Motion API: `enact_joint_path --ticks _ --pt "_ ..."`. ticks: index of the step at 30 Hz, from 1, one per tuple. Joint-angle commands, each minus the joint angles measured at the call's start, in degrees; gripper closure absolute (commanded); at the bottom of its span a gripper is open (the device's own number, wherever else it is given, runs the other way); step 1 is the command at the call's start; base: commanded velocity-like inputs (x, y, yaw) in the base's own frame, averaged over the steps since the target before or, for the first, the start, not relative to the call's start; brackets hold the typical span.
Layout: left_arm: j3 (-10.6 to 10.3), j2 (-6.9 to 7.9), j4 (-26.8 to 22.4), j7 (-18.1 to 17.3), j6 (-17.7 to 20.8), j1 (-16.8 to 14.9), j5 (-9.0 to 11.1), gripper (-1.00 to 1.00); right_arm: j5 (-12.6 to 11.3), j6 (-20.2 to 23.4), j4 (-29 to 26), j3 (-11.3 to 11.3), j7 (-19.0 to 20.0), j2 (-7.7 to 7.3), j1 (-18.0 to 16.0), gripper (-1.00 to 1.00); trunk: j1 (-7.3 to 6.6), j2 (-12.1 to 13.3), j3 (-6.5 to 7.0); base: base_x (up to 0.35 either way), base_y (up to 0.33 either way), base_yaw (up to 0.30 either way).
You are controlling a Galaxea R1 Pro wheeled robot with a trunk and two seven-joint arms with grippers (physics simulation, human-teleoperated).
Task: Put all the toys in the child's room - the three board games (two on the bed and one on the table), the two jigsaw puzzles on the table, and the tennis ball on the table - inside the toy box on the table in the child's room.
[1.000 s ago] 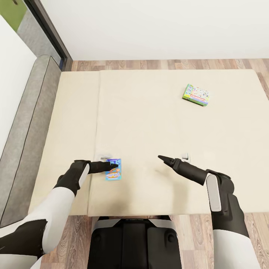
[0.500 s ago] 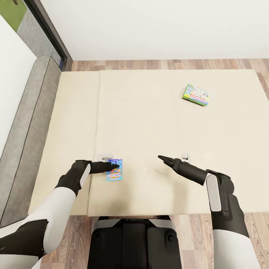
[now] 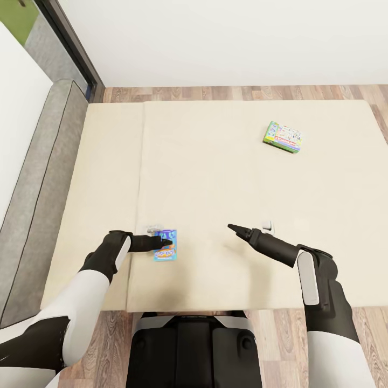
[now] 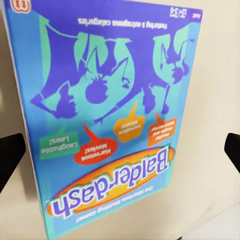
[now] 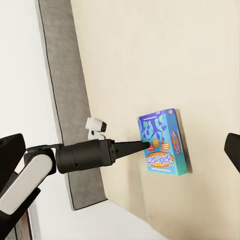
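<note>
Two board games lie on the beige bed (image 3: pixel 215 178). The blue one (image 3: pixel 165 254) lettered "Balderdash" is near the front edge, and my left gripper (image 3: pixel 166 242) hovers open just over it. Up close in the left wrist view the box (image 4: pixel 110 115) lies between the two wide-apart fingertips (image 4: pixel 10 155). The right wrist view takes in the same box (image 5: pixel 164 142) with the left gripper's tip (image 5: pixel 142 146) at its edge. The pale green-edged game (image 3: pixel 283 137) rests at the far right. My right gripper (image 3: pixel 233 228) is open over bare mattress, holding nothing.
The low grey headboard (image 3: pixel 43 178) runs along the bed's left side, with a dark door frame (image 3: pixel 75 48) beyond it. A white wall stands behind the bed, and wooden floor (image 3: pixel 242 92) shows around the mattress edges.
My left gripper has shifted slightly toward the near edge, further over the blue box. The right arm and both games are where they were.
</note>
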Motion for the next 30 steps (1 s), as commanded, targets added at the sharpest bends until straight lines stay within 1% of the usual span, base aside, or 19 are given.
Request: enact_joint_path --ticks 1,30 --pt "0.5 -0.09 -0.1 -0.5 0.3 0.0 -0.6 -1.0 0.4 0.2 0.0 -0.2 0.4 0.06 0.0 -1.0 0.03 -0.1 -0.06 0.0 0.0 0.0" --pt "0.5 0.05 -0.1 -0.5 0.2 0.0 -0.6 -1.0 0.6 0.2 0.4 -0.1 0.2 0.1 -0.5 -1.0 0.03 -0.1 -0.06 0.0 0.0 0.0"
